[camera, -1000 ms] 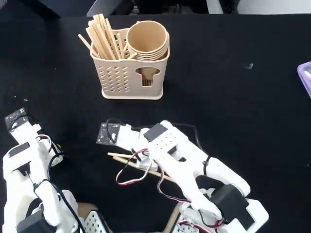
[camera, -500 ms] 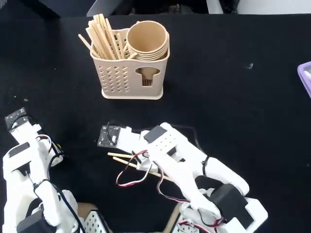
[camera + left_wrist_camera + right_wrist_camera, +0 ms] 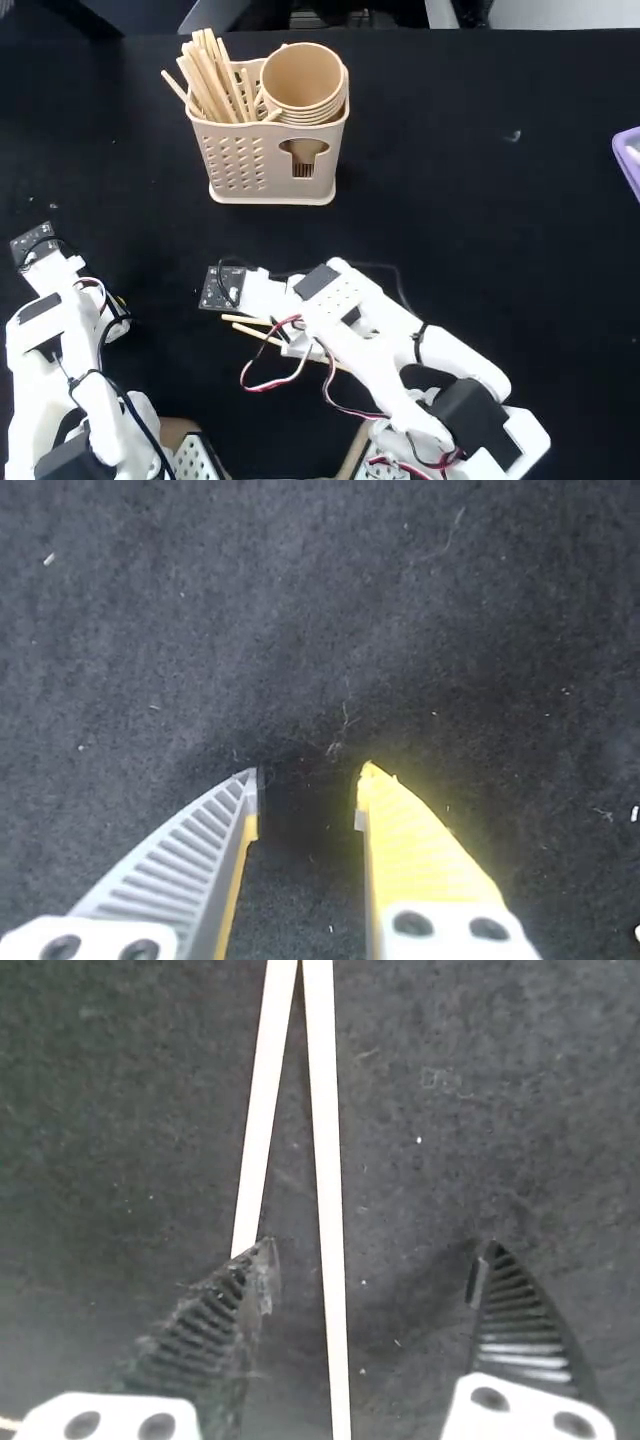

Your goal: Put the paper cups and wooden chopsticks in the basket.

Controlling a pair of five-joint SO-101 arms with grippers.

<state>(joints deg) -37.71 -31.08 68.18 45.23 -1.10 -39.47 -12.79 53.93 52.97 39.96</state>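
Chopstick pickup step: right gripper [image 3: 378, 1260] released, straddling one of two loose wooden chopsticks [image 3: 322, 1110]. Next: clench on both, lift to far basket [image 3: 268, 165]. Idle left gripper [image 3: 306, 780] parted, empty.

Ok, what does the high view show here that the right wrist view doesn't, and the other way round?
High view adds: the basket at the table's far side, already holding stacked paper cups and a bundle of chopsticks, plus the left arm near the front edge.
Right wrist view adds: the right pincer is open over the two loose chopsticks, one running between its fingers, the other meeting one fingertip.
Both share: the two loose chopsticks lying on the black table.
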